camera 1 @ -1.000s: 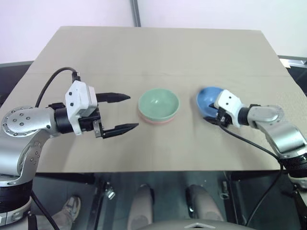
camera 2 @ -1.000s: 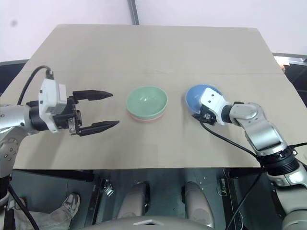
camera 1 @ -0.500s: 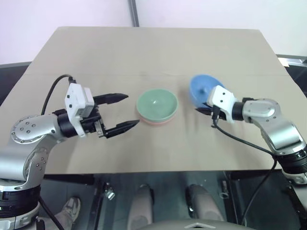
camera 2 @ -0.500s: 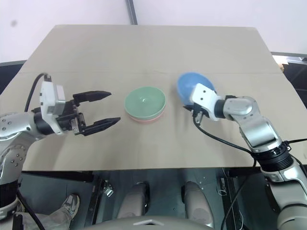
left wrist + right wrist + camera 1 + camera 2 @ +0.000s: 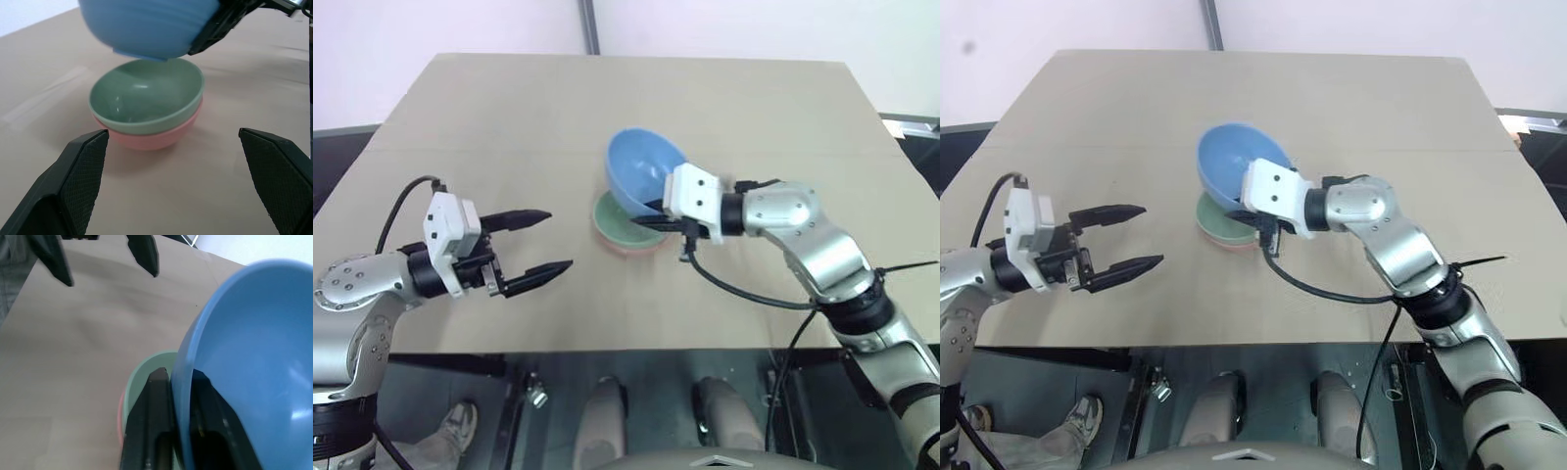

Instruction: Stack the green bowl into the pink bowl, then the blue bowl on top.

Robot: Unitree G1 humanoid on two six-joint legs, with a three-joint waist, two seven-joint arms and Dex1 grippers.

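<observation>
On the table (image 5: pixel 509 108), the green bowl (image 5: pixel 146 95) is seen nested in the pink bowl (image 5: pixel 156 137) near the middle. The blue bowl (image 5: pixel 644 168) is held tilted just above them, its rim pinched by the closed right gripper (image 5: pixel 651 211). The left gripper (image 5: pixel 543 240) is kept wide open and empty at the left. If the tilt is not corrected, the blue bowl could be dropped askew or the stack pushed.

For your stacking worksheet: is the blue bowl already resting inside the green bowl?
No. The blue bowl hangs above the green bowl, pinched at its rim by the right gripper.
</observation>
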